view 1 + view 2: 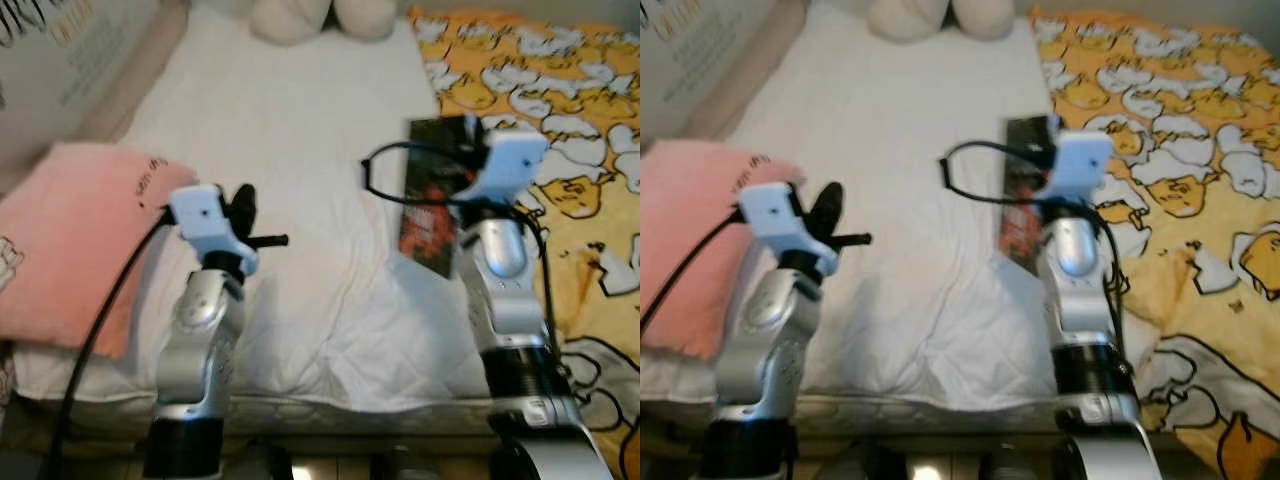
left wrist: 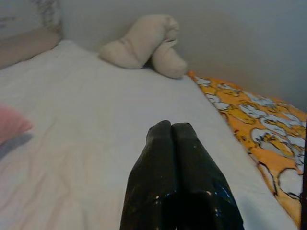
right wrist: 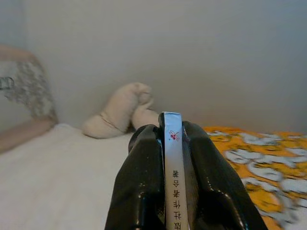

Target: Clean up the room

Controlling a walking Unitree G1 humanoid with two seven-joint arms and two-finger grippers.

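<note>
Head-camera scene: a bed [image 1: 300, 130] covered by a white sheet, with both silver arms raised above its near edge. The right claw [image 3: 172, 139] is clamped on a thin dark book [image 1: 432, 205], its two black fingers [image 3: 139, 182] pressing either cover so that the white spine, printed with a small red mark and a column of characters, stands upright between them. In the eye views the book is held above the sheet's right portion, just beside the yellow patterned blanket [image 1: 560, 120] that covers the bed's right side. The left claw [image 2: 171, 134] is held over the sheet's left portion with its fingers pressed together and nothing between them. A pink pillow [image 1: 70, 240] lies at the bed's near left edge. A cream plush toy [image 2: 144, 45] rests at the far end of the bed, against the pale wall [image 3: 192, 52].
</note>
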